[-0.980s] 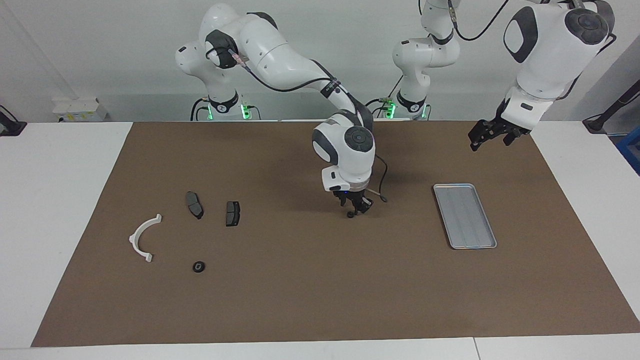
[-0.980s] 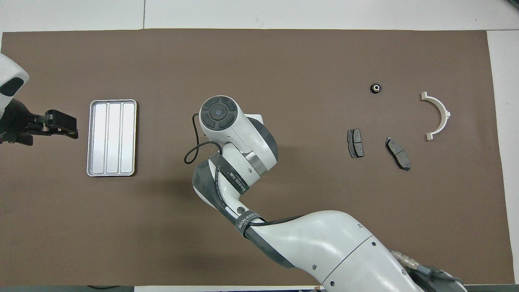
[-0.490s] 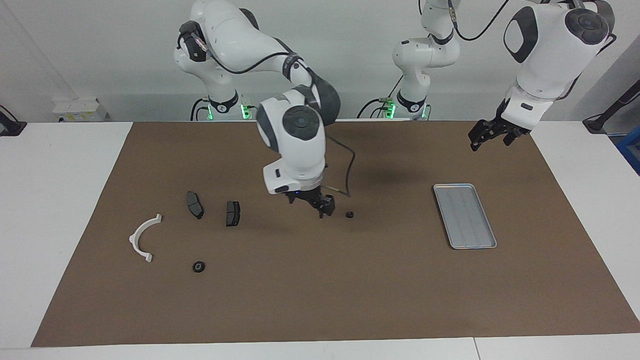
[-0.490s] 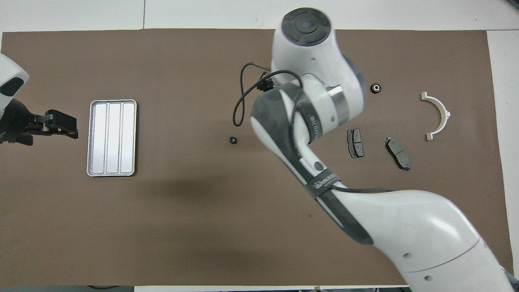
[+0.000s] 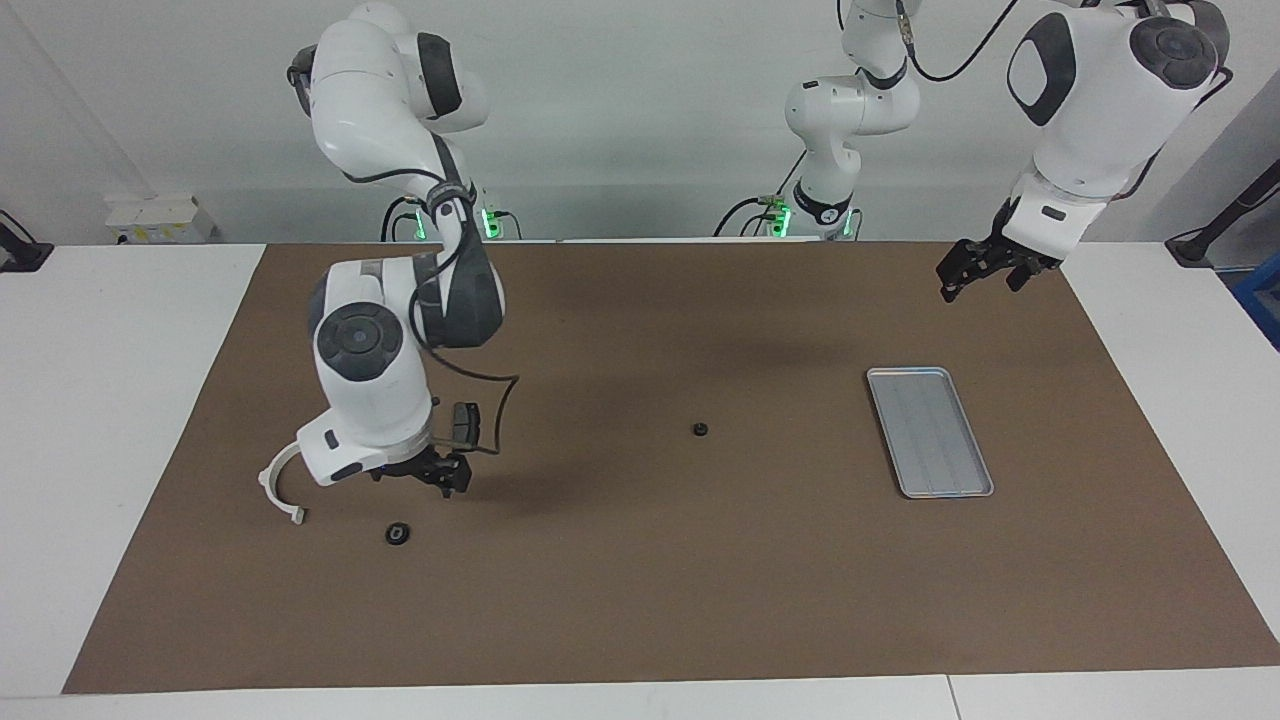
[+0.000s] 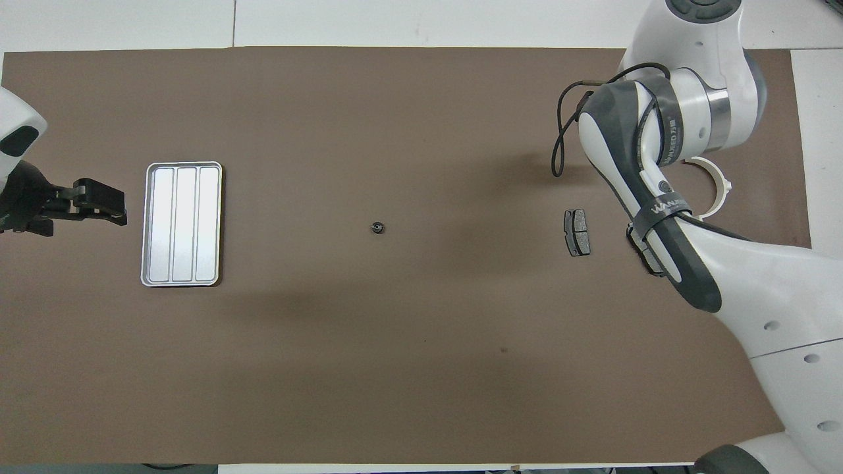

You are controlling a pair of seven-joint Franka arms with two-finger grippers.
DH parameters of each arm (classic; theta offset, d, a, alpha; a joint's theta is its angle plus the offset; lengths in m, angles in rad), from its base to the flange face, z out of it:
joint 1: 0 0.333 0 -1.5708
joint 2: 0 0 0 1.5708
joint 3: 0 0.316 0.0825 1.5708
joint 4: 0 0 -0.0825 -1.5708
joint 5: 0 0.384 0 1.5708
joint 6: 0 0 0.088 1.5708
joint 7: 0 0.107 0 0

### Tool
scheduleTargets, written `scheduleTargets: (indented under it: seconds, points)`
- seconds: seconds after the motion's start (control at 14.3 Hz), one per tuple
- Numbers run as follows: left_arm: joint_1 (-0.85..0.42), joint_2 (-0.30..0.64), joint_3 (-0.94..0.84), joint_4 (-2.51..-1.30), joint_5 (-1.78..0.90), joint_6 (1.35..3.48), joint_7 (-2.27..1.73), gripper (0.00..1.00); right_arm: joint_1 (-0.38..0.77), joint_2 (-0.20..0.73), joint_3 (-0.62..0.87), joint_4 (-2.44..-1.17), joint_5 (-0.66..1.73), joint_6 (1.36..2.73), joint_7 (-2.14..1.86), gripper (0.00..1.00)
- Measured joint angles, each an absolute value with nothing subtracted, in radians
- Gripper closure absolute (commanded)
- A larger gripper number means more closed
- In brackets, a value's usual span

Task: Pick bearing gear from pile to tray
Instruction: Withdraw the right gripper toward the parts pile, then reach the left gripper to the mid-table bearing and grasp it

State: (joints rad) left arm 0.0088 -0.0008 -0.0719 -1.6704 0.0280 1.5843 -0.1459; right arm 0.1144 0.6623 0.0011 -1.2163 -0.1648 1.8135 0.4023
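Right gripper (image 5: 430, 474) hangs with fingers apart, holding nothing, over the pile (image 5: 290, 480), just above a small black round piece (image 5: 398, 533). Another small black round piece (image 5: 701, 430) lies on the brown mat between pile and tray (image 5: 930, 432), well apart from both. Left gripper (image 5: 985, 268) waits, fingers apart, above the mat near the tray.

Robotics lab: two white Franka arms (image 5: 400, 330) bolted at a white table (image 5: 120, 400) with brown mat (image 5: 640, 560), bare grey wall
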Motion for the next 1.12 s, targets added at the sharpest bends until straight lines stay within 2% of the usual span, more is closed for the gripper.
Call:
scheduleTargets:
  seconds: [0.21,0.56,0.84,0.98,1.12]
  points:
    - [-0.006,-0.008,-0.08,-1.668,0.025,1.583,-0.137,0.0,0.072,0.678,0.001,-1.3,-0.172,1.95,0.4,0.0]
    - [-0.07,-0.016,-0.086,-1.671,0.025,1.592,-0.182,0.0,0.061,0.701,0.003,-1.327,-0.172,2.048,0.415,0.0]
    - [-0.156,-0.015,-0.092,-1.777,-0.022,1.766,-0.411,0.0,0.054,0.738,0.003,-1.335,-0.17,2.121,0.419,0.0]
    - [-0.23,0.021,-0.094,-1.815,-0.05,1.849,-0.558,0.0,0.054,0.749,0.003,-1.335,-0.149,2.134,0.424,0.0]
    - [-0.313,0.1,-0.096,-1.82,-0.053,1.956,-0.715,0.0,0.054,0.749,0.005,-1.335,-0.116,2.133,0.424,0.0]
